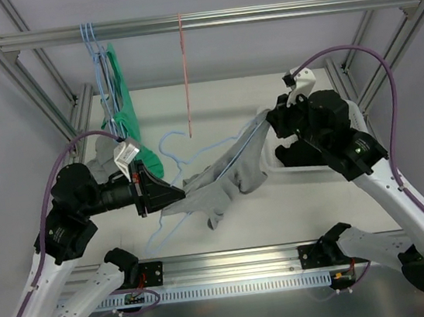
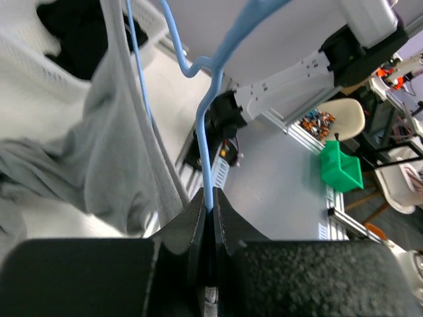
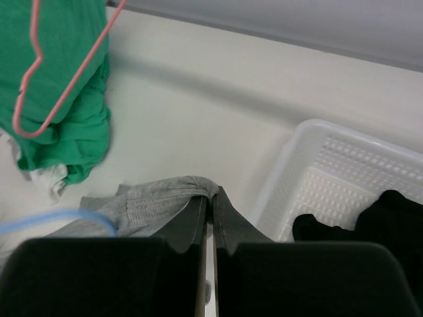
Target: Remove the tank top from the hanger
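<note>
A grey tank top [image 1: 226, 176] hangs stretched between my two arms above the table, still partly on a light blue wire hanger [image 1: 170, 150]. My left gripper [image 1: 147, 190] is shut on the blue hanger wire [image 2: 207, 165], with grey fabric [image 2: 99, 152] draped to its right. My right gripper [image 1: 274, 121] is shut on a strap of the tank top [image 3: 165, 198], held up near the white basket. The hanger also shows at the lower left of the right wrist view [image 3: 59, 218].
A white basket [image 1: 313, 162] with a black garment [image 3: 370, 221] stands at the right. A green garment [image 1: 122, 100] on blue hangers and an empty pink hanger [image 1: 185, 76] hang from the top rail [image 1: 217, 19]. A grey garment [image 1: 102, 153] lies at the left.
</note>
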`<state>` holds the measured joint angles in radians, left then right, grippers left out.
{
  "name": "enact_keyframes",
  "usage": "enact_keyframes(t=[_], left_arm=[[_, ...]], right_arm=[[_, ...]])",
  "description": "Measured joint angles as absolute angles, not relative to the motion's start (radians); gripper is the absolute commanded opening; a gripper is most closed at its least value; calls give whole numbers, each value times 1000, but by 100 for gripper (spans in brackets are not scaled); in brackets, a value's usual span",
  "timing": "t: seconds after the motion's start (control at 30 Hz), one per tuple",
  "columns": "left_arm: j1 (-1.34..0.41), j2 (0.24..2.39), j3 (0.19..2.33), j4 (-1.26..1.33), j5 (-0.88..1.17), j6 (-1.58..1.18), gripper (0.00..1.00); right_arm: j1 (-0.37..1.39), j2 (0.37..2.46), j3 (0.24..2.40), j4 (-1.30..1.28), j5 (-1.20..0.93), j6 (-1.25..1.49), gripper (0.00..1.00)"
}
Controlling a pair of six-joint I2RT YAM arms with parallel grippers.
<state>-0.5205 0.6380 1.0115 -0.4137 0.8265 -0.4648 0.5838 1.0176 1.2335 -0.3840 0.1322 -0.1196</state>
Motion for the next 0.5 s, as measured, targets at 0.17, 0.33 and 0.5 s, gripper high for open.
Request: enact_keyframes(t=[0.17,0.33,0.5], left_arm=[[-544,616,1028,-233,748,-472,0],[-558,656,1019,76,716,-517,0],[-600,758,1024,345,667,-531,0]], right_arm=[[579,963,1183,-353,-91,-70,0],[578,903,1148,-276,-299,28,0],[577,820,1068,-170,-440,127,0]])
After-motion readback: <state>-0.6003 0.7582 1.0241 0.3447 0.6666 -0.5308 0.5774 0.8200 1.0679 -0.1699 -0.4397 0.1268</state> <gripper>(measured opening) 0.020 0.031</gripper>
